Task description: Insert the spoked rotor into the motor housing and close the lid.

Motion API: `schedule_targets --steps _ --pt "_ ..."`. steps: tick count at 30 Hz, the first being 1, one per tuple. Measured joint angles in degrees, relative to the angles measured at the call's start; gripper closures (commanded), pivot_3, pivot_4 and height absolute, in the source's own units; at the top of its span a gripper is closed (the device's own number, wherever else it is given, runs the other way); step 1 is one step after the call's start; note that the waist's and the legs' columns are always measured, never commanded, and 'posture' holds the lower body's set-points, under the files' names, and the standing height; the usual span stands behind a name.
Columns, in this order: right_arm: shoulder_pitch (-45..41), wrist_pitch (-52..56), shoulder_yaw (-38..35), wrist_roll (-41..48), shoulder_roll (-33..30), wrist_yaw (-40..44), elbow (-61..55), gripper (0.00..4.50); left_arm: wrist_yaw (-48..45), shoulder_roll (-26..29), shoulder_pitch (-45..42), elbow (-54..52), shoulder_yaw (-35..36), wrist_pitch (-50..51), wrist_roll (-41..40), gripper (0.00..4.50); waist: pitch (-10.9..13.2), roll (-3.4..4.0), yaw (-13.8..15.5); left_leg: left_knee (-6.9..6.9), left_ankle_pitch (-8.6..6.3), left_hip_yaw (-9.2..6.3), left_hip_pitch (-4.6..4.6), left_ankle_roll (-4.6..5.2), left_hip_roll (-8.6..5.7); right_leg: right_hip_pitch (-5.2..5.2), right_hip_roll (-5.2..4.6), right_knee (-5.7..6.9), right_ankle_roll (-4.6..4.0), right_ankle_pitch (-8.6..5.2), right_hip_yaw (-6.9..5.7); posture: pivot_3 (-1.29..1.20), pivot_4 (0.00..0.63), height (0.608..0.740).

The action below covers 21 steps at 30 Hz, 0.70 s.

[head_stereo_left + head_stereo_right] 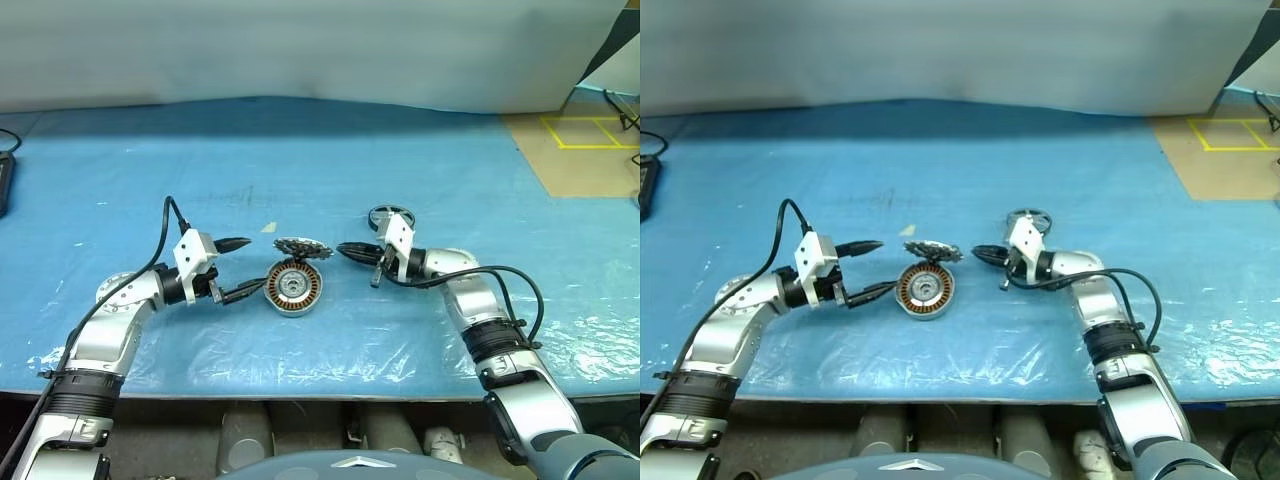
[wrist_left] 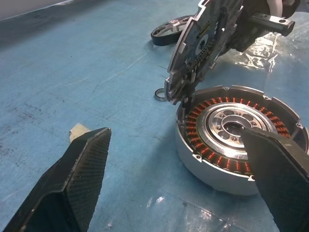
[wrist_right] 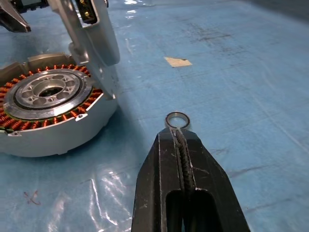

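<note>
The fingers of the left gripper (image 1: 245, 267) stand wide apart and hold nothing; one black finger (image 2: 72, 179) is over the bare blue sheet, and the other (image 2: 280, 169) reaches in front of the motor housing (image 1: 293, 288). The fingers of the right gripper (image 3: 179, 133) are pressed together and empty. Just in front of their tips a small metal ring (image 3: 177, 120) lies flat on the sheet, and I cannot tell if the tips touch it.

The motor housing sits on the blue-covered desk (image 1: 300, 170) between the two grippers, open side up, so the copper windings and the central hole are visible. The lid (image 1: 302, 248) is tilted up on edge, with its lower edge resting on the far rim of the housing, toothed face toward the left gripper. The spoked rotor (image 1: 391, 217) lies flat on the desk behind the right gripper, apart from the housing. A small pale scrap (image 3: 177, 61) lies on the sheet beyond the lid
</note>
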Motion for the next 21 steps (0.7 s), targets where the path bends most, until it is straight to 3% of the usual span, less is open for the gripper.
schedule_targets --steps 11,21 --pt "-5.64 -8.81 1.67 -4.65 4.04 -5.02 12.72 0.3 0.63 0.09 0.84 -0.07 0.06 -0.03 0.54 0.0 0.0 0.01 -0.11 0.0 0.03 0.01 -0.01 -0.1 0.0 -0.02 -0.01 0.01 0.0 0.0 0.01 0.0 0.15 0.74" --pt "-9.22 -15.14 1.27 -5.79 6.28 -7.8 21.8 0.3 1.57 0.09 1.57 -0.66 0.06 -0.03 0.66 0.0 0.0 0.01 -0.17 0.01 0.03 0.03 0.02 -0.05 0.03 -0.02 0.0 0.06 -0.01 0.0 0.01 0.0 0.15 0.74"
